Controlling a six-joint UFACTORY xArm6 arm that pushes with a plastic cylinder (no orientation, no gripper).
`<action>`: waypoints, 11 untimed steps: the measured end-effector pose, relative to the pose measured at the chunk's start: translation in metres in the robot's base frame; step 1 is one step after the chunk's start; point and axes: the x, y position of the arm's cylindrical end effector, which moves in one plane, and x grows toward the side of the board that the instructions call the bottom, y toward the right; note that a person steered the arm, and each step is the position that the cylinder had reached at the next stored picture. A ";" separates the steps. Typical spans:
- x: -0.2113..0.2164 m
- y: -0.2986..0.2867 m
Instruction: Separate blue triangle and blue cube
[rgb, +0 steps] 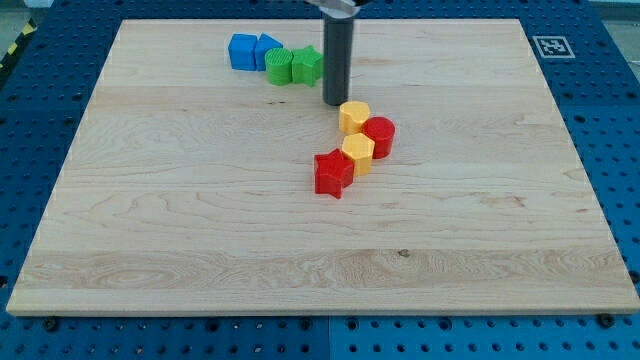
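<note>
Blue triangle (267, 50) — touching blue cube (242, 52) — wooden board (200, 220)

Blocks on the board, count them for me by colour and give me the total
Blue: 2, the blue cube and the blue triangle
Green: 2, at and
Yellow: 2, at and
Red: 2, at and
Total: 8
My tip sits between the green and yellow blocks.

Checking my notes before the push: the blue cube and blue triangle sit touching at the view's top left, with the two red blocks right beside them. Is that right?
Not quite. The camera view shows the blue cube and blue triangle touching at the top left, but the blocks beside them are green, not red. My tip is right of the greens.
</note>
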 end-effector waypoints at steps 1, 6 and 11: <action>-0.004 -0.019; -0.107 -0.059; -0.042 -0.134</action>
